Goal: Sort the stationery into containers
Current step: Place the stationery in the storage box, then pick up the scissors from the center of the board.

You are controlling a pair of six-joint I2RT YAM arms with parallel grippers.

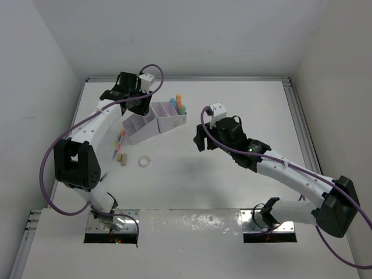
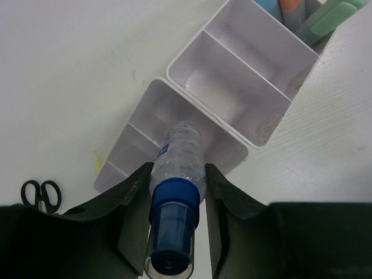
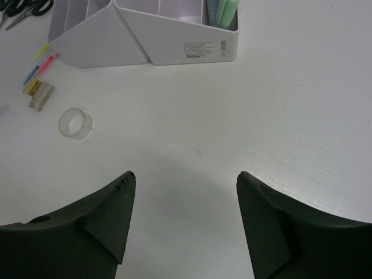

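My left gripper (image 2: 178, 167) is shut on a clear bottle with a blue cap (image 2: 173, 200), held cap toward the camera, base pointing down over the near compartments of the pale lilac-white organiser (image 2: 174, 110). In the top view the left gripper (image 1: 138, 100) hovers over the organiser's (image 1: 152, 123) left end. Pastel pens (image 1: 178, 105) stand in its right compartment. My right gripper (image 3: 186, 177) is open and empty above bare table, right of the organiser (image 3: 174, 43). A clear tape ring (image 3: 75, 123), loose pens (image 3: 42, 59) and black-handled scissors (image 2: 40, 195) lie on the table.
Two small beige blocks (image 3: 38, 94) lie beside the loose pens, left of the tape ring (image 1: 145, 161). The scissors also show in the right wrist view (image 3: 26, 6) left of the organiser. White walls enclose the table on three sides.
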